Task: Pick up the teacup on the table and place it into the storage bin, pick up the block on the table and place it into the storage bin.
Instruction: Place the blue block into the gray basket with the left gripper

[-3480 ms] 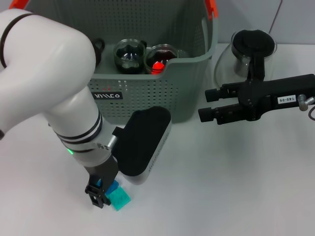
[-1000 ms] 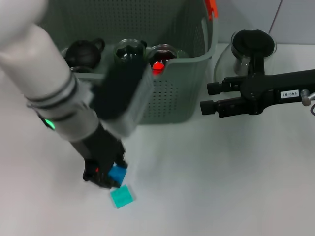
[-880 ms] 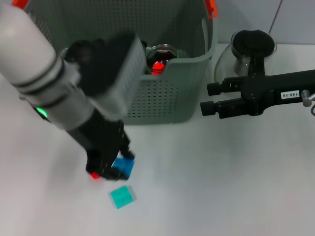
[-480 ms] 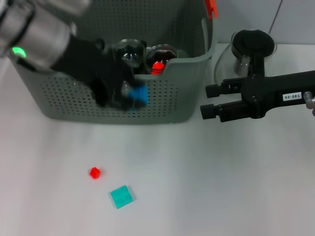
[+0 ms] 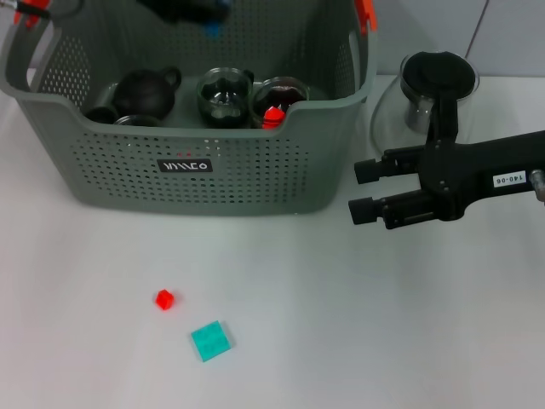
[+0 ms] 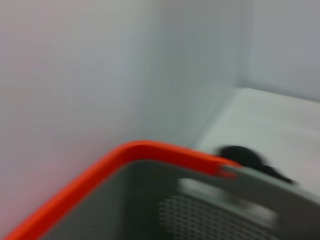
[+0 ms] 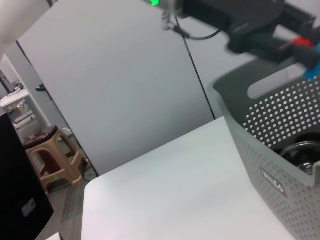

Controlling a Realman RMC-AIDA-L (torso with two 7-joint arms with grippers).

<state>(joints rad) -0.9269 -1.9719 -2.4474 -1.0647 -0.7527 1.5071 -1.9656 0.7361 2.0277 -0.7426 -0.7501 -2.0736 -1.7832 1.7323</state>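
Head view: the grey-green perforated plastic storage bin (image 5: 204, 162) holds a dark round teapot (image 5: 145, 92) and two glass teacups (image 5: 226, 96). Above its back wall the left gripper (image 5: 189, 10) is clamped on a small blue block (image 5: 213, 28). A red cube (image 5: 164, 299) and teal block (image 5: 210, 341) lie on the white table (image 5: 383, 324) before the bin. Beside the bin hovers the right gripper (image 5: 364, 189), fingers apart, before a glass teapot (image 5: 426, 89).

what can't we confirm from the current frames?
- Left gripper: head view cuts it off at the top edge and it is blurred; its hold on the blue block is unclear.
- Left wrist view: blurred, shows the storage bin rim and wall.
- Storage bin interior: the near wall hides the floor.
- Right gripper: parked beside the glass teapot.
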